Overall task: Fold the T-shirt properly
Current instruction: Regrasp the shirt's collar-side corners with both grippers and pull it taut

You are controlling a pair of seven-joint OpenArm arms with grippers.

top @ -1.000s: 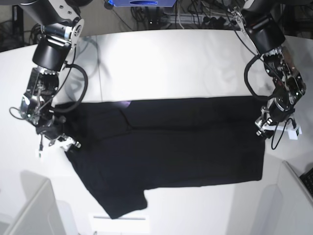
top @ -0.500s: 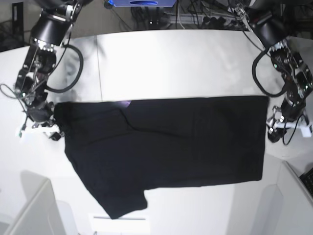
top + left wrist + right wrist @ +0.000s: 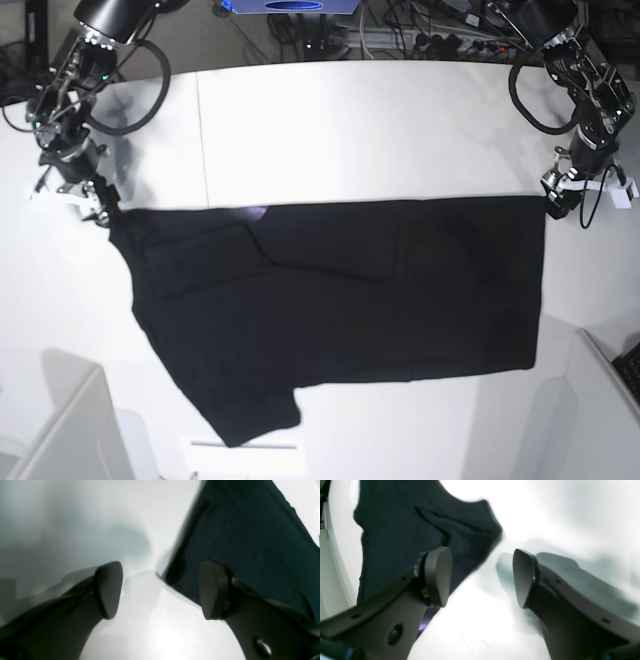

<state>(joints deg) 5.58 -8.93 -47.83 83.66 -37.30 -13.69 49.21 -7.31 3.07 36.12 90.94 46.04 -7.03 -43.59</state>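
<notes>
Two grippers, left gripper (image 3: pixel 160 590) and right gripper (image 3: pixel 481 577), jaws spread, empty, beside black T-shirt (image 3: pixel 340 310) corners; regrasp evenly for straight fold.

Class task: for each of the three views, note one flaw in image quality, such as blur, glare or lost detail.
Left wrist view: the T-shirt edge is smeared and soft, and glare whitens the table between the fingers. Right wrist view: the cloth outline is blurred, with blown-out table behind. Base view: the black cloth swallows fold detail, and the straight table edges bow.
</notes>
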